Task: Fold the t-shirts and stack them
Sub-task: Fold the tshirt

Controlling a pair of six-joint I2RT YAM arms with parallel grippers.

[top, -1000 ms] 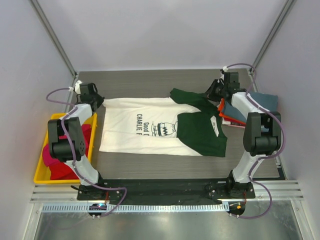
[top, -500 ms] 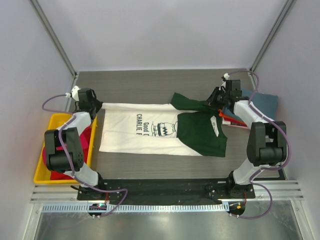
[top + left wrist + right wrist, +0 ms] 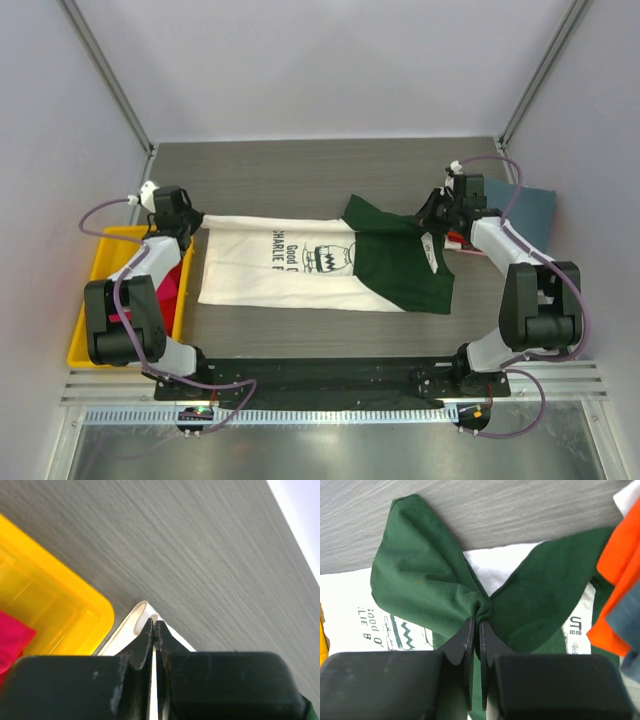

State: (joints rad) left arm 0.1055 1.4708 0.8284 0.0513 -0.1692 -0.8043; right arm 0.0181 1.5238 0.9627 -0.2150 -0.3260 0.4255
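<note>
The cream-white t-shirt [image 3: 270, 272] with dark green sleeves and a black chest print lies spread across the table, hem to the left. My left gripper [image 3: 188, 222] is shut on its far hem corner [image 3: 142, 611], next to the yellow bin. My right gripper [image 3: 432, 212] is shut on bunched dark green sleeve cloth [image 3: 427, 587] at the shirt's far right. An orange shirt [image 3: 620, 555] and a slate-blue shirt [image 3: 528, 208] lie stacked at the right. A red shirt [image 3: 168, 285] lies in the bin.
The yellow plastic bin [image 3: 88, 330] stands at the table's left edge, its corner [image 3: 60, 605] close to my left gripper. Grey walls and metal posts bound the table at the back and sides.
Both grippers have pulled the shirt's far edge toward the near side. The shirt now covers a narrower strip, and the far green sleeve lies folded over.
</note>
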